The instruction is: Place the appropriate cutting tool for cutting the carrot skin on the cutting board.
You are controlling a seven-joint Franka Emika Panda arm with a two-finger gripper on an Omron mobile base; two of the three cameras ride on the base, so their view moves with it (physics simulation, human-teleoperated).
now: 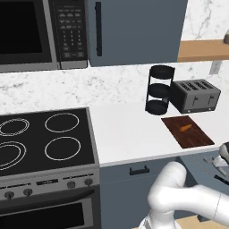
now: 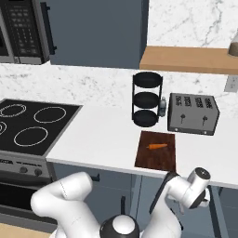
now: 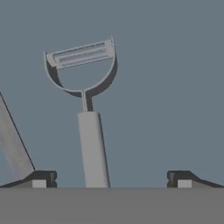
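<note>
Below our gripper (image 3: 111, 179), jaws spread | peeler (image 3: 87, 105) ungrasped | carrot (image 2: 157, 146) on cutting board (image 2: 155, 160) | pick-and-place remains

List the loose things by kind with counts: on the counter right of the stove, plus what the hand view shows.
Carrot: 1
Cutting board: 1
Toaster: 1
Black tiered rack: 1
Small bottle: 1
Peeler, between the open hand's fingertips: 1
Knife, beside the peeler: 1
Total: 7
</note>
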